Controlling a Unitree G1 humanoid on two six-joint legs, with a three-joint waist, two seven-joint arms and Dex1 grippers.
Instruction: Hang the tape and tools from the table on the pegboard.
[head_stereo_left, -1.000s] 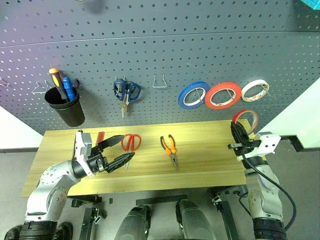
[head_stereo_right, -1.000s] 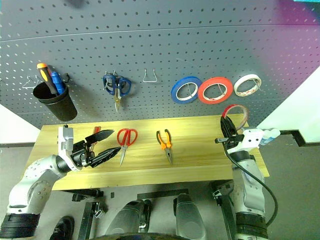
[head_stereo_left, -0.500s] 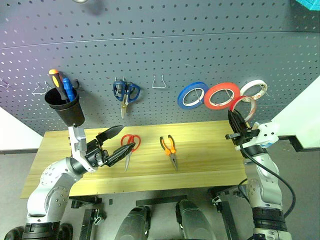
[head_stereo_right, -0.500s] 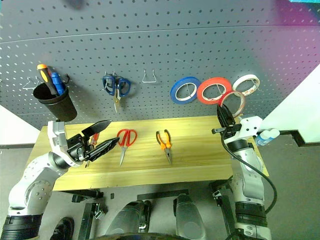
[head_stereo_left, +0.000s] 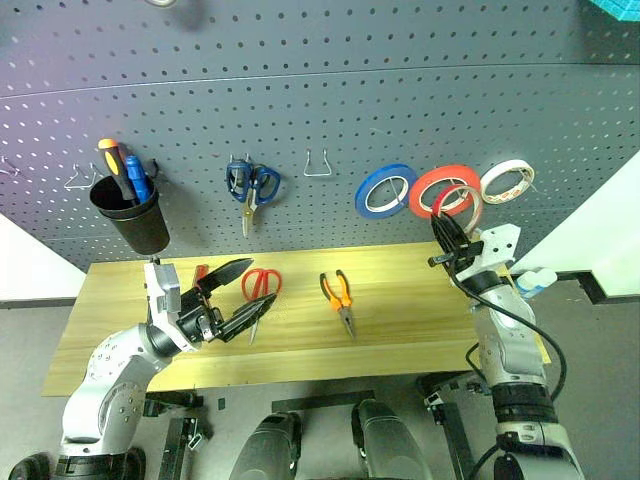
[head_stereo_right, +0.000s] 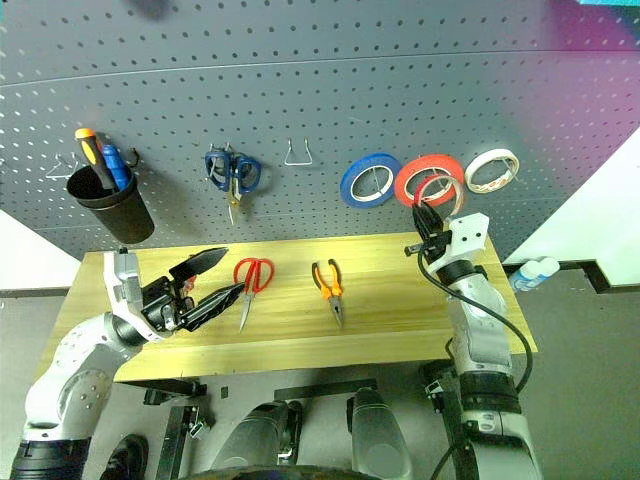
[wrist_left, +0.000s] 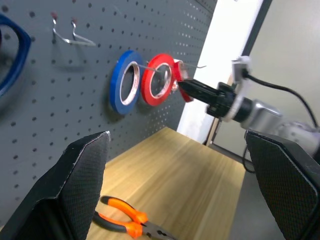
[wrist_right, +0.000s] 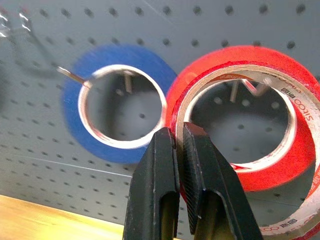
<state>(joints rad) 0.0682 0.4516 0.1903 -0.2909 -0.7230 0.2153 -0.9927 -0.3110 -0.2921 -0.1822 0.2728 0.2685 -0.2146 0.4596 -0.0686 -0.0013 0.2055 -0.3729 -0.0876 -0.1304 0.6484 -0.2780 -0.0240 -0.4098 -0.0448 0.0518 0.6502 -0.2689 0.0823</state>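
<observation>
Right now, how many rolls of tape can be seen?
4. Three hang on the pegboard: a blue roll, a red-orange roll and a pale roll. The right gripper holds the thin red tape before the red-orange one.

We see the thin red tape (head_stereo_left: 458, 207) upright before the pegboard (head_stereo_left: 320, 110) at the right, while red-handled scissors (head_stereo_left: 260, 288), orange-handled pliers (head_stereo_left: 339, 294) and a red-handled screwdriver (head_stereo_left: 200, 273) lie on the wooden table (head_stereo_left: 400, 300).

Even, bright overhead lighting; a violet cast tints the pegboard (head_stereo_left: 320, 110) towards its upper corners, where its rows of holes bow. Soft shadows beneath the desk (head_stereo_left: 400, 330). Blue tape roll (wrist_right: 117, 102) blurred in the right wrist view.
</observation>
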